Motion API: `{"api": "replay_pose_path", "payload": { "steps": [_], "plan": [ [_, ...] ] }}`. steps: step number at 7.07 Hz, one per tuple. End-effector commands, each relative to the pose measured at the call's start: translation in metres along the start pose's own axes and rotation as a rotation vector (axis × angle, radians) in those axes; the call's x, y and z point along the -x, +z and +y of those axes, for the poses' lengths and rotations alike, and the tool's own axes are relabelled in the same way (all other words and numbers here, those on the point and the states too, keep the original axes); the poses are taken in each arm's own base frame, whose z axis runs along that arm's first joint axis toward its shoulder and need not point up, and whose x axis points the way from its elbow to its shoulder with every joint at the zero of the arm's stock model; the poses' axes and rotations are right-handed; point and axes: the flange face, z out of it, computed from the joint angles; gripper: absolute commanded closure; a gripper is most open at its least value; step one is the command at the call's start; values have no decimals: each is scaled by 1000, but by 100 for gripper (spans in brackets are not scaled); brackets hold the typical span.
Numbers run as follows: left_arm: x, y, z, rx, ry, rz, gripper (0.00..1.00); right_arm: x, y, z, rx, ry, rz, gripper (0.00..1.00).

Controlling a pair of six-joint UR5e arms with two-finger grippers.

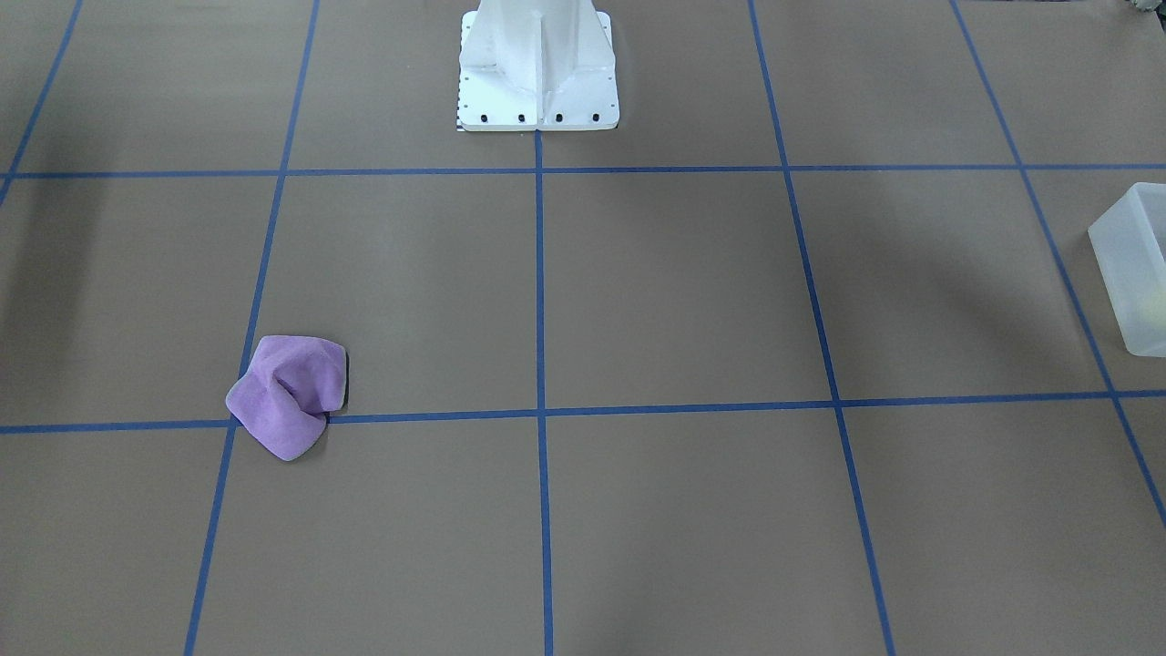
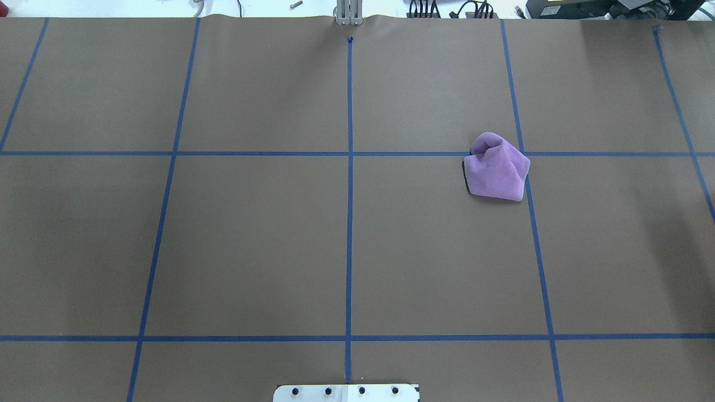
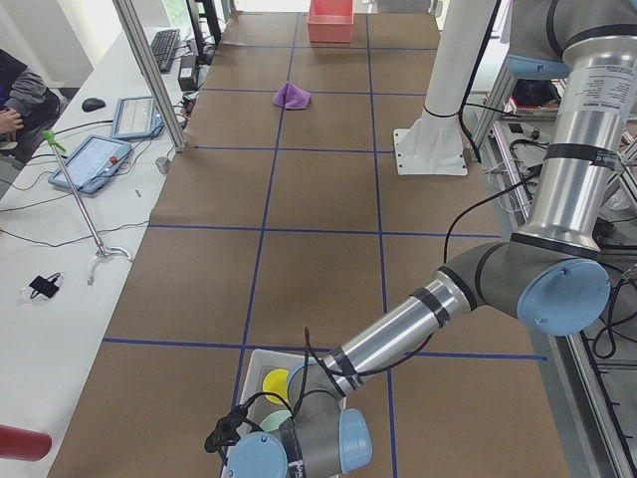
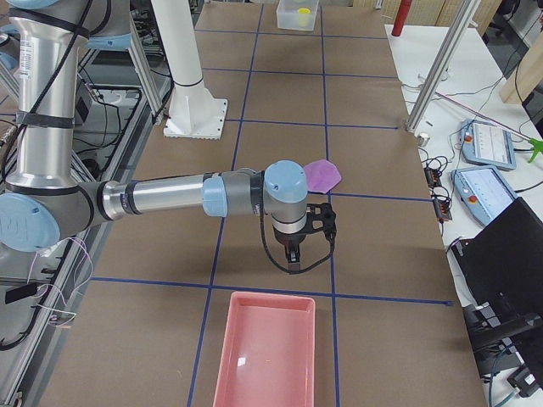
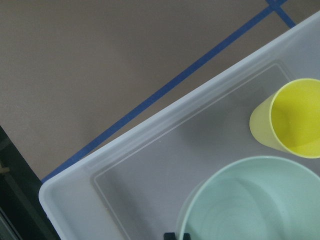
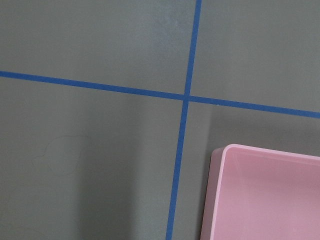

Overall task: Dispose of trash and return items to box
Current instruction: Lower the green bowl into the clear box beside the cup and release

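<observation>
Cup [image 5: 292,117] inside box [image 5: 165,128], bowl held over it

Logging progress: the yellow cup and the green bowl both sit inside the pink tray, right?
Not the pink tray. The left wrist view shows the yellow cup inside the translucent white bin and the green bowl held over it by the left gripper.

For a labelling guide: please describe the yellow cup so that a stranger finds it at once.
Go to the end of the brown paper-covered table on the robot's left, where the translucent frosted-white rectangular plastic bin stands. Inside it, the small pale-yellow plastic tumbler cup stands near the round mint-green plastic bowl held over the bin; it is the narrower, yellow one.
</observation>
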Motion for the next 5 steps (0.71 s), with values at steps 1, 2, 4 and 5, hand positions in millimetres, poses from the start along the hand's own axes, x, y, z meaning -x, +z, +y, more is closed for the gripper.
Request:
{"api": "replay_pose_path", "payload": {
  "steps": [1, 2, 4, 5],
  "plan": [
    [-18, 39, 14, -9, -41, -24, 100, -1, 1, 0, -18, -15, 2, 0],
    [-22, 49, 12, 12, -29, -22, 100, -2, 2, 1, -17, -14, 2, 0],
    [-24, 58, 11, 42, -30, -28, 100, -3, 3, 3, -14, -11, 4, 0],
    [-26, 60, 8, 45, -31, -26, 85, -3, 3, 3, -14, -11, 4, 0]
  ]
}}
